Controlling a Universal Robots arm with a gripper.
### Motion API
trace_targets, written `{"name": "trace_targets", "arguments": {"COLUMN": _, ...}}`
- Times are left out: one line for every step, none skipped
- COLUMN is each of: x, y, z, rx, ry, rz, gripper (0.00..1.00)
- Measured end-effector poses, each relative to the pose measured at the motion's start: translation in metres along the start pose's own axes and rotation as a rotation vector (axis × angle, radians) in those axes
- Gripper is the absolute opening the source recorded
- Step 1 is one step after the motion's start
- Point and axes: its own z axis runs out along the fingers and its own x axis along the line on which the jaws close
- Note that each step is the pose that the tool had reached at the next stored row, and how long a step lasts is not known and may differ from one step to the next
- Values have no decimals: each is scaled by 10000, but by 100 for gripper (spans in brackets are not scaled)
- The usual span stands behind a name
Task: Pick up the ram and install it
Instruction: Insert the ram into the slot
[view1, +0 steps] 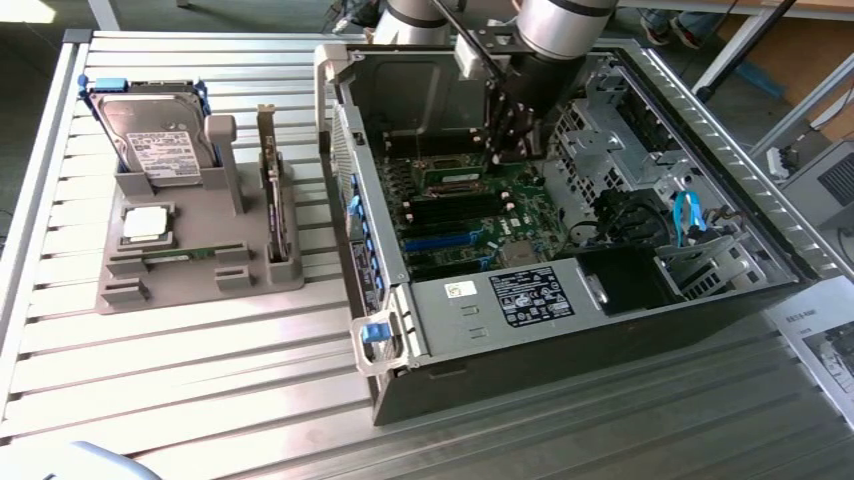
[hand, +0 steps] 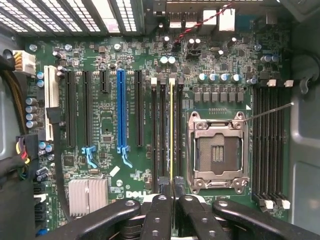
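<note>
The gripper (hand: 171, 186) is deep inside the open computer case (view1: 574, 350), its two fingers (hand: 159, 210) clenched on the ram (hand: 171, 130). In the wrist view the stick is edge-on, a thin yellowish line running straight out from between the fingertips. It lies along the bank of black memory slots (hand: 162, 125), between the empty CPU socket (hand: 217, 152) and the blue expansion slot (hand: 120, 107) on the motherboard (hand: 107, 125). It seems lined up with one of those slots, but from this angle I cannot tell whether its lower edge already touches the slot or hangs just above it.

In the exterior view the gripper (view1: 511, 140) stands over the far part of the board. On the slatted table (view1: 200, 400), at the exterior view's left and well apart from the case, a grey holder (view1: 187, 285) carries a hard drive (view1: 160, 140), a square processor chip (view1: 144, 222) and an upright expansion card (view1: 274, 200).
</note>
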Motion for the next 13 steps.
{"name": "trace_targets", "arguments": {"x": 0, "y": 0, "z": 7, "rx": 0, "ry": 1, "rz": 0, "gripper": 12}}
{"name": "trace_targets", "arguments": {"x": 0, "y": 0, "z": 15, "rx": 0, "ry": 0, "rz": 0, "gripper": 12}}
{"name": "trace_targets", "arguments": {"x": 1, "y": 0, "z": 22, "rx": 0, "ry": 0, "rz": 0, "gripper": 12}}
{"name": "trace_targets", "arguments": {"x": 1, "y": -1, "z": 30, "rx": 0, "ry": 0, "rz": 0, "gripper": 12}}
{"name": "trace_targets", "arguments": {"x": 1, "y": -1, "z": 38, "rx": 0, "ry": 0, "rz": 0, "gripper": 12}}
{"name": "trace_targets", "arguments": {"x": 1, "y": -1, "z": 45, "rx": -1, "ry": 0, "rz": 0, "gripper": 12}}
{"name": "trace_targets", "arguments": {"x": 1, "y": -1, "z": 53, "rx": 0, "ry": 0, "rz": 0, "gripper": 12}}
{"name": "trace_targets", "arguments": {"x": 2, "y": -1, "z": 61, "rx": -1, "ry": 0, "rz": 0, "gripper": 12}}
{"name": "trace_targets", "arguments": {"x": 2, "y": -1, "z": 69, "rx": 0, "ry": 0, "rz": 0, "gripper": 12}}
{"name": "trace_targets", "arguments": {"x": 2, "y": -1, "z": 75, "rx": 0, "ry": 0, "rz": 0, "gripper": 12}}
{"name": "trace_targets", "arguments": {"x": 2, "y": -1, "z": 77, "rx": -1, "ry": 2, "rz": 0, "gripper": 12}}
{"name": "trace_targets", "arguments": {"x": 2, "y": -1, "z": 77, "rx": -1, "ry": 2, "rz": 0, "gripper": 12}}
{"name": "trace_targets", "arguments": {"x": 2, "y": -1, "z": 76, "rx": -1, "ry": 3, "rz": 0, "gripper": 12}}
